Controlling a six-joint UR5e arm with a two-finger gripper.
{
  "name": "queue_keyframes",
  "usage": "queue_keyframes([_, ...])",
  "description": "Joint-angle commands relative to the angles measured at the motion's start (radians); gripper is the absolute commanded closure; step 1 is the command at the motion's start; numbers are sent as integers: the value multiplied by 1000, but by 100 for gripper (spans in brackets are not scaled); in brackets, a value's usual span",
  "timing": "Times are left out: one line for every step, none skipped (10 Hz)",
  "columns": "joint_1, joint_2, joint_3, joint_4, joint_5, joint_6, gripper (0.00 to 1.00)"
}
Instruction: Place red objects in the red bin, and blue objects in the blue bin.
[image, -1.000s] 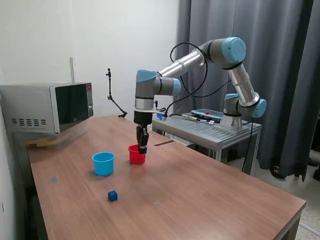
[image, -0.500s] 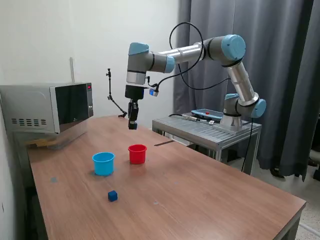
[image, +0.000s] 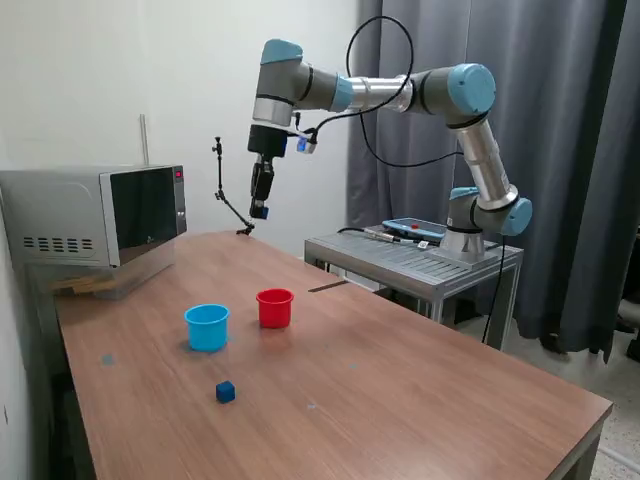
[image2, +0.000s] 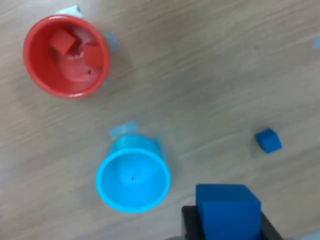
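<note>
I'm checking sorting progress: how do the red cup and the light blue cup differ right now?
The red cup holds two red cubes; the light blue cup is empty. The light blue cup looks slightly wider than the red cup. Both stand upright on the table.

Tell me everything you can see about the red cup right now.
The red cup is a small round cup, plastic by its look, slightly tapered with a rolled rim. It stands upright on the wooden table, just to the exterior view's right of the light blue cup, apart from it. The wrist view looks straight into it: two red cubes lie inside on the bottom. Nothing else touches it; the gripper is high above the table.
</note>
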Motion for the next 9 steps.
queue_keyframes([-38,-6,-25,8,6,5,100])
queue_keyframes([-55,-6,-25,6,7,18,100])
queue_keyframes([-72,-3,-23,6,7,21,100])
queue_keyframes([-93,1,-23,6,7,27,100])
queue_keyframes([-101,4,-26,-3,9,45,100])
queue_keyframes([-116,7,-29,-38,7,47,100])
queue_keyframes([-118,21,-29,-49,6,58,100])
queue_keyframes([-119,35,-40,-69,6,94,100])
queue_keyframes([-119,56,-51,-93,6,104,100])
